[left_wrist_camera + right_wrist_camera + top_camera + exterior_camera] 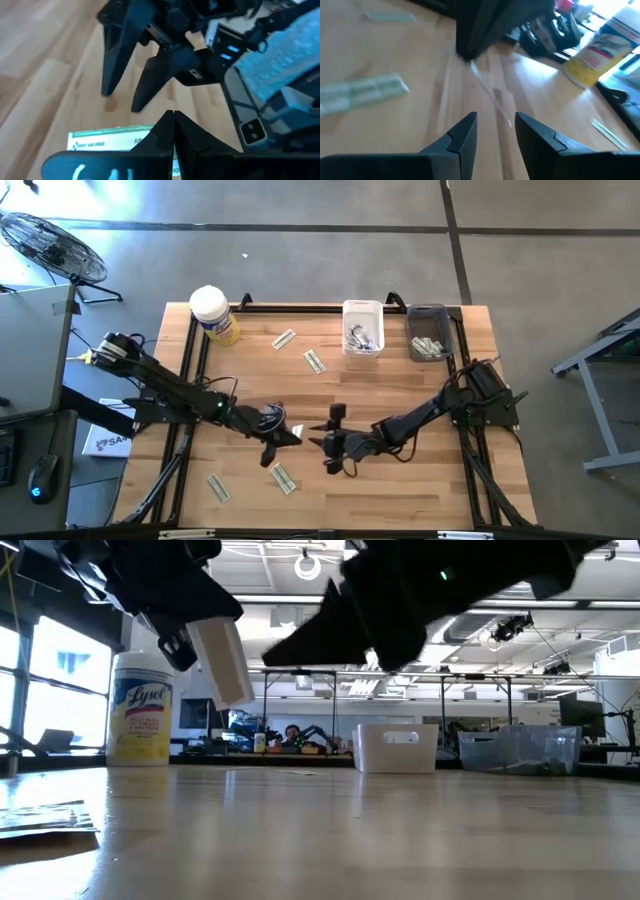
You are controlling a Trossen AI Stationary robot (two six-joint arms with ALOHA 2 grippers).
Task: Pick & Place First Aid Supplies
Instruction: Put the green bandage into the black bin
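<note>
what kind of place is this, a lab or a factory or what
Probably a robotics lab or workshop: a wooden table on a bare concrete floor, open ceiling lights, and more workbenches with a seated person behind.

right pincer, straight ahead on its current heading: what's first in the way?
Most likely the left pincer, shut on a narrow green-and-white packet, directly ahead of the open right pincer over bare wooden table. Gap is hard to judge.

Both grippers are seen near mid-table, tips close: the left gripper (285, 437) and the right gripper (322, 444). Strips (283, 478) are scattered on the table (400, 490). A tub (214, 314), white bin (362, 326) and grey bin (429, 332) are lined along the far edge.
</note>
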